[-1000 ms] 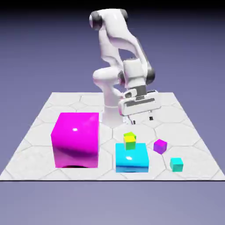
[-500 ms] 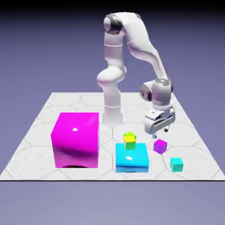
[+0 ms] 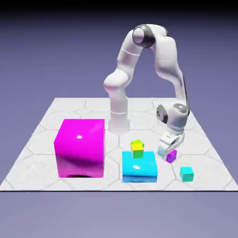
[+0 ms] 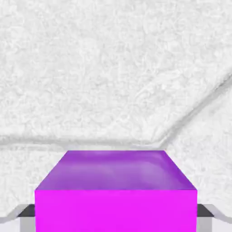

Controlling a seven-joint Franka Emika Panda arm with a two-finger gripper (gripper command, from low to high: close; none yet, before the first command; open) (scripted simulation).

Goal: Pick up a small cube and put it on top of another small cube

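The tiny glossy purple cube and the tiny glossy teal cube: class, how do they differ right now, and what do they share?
The tiny glossy purple cube sits between the jaws of the white arm's gripper; the tiny glossy teal cube stands free, apart from the arm. The purple cube lies farther from the camera in the exterior view, the teal cube nearer. Both rest on the white hexagon-tiled table and look alike in size.

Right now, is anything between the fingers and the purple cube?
Nothing visible. In the hand view the purple cube fills the gap between the fingers, one at each side. In the exterior view the gripper is down on it, on the table.
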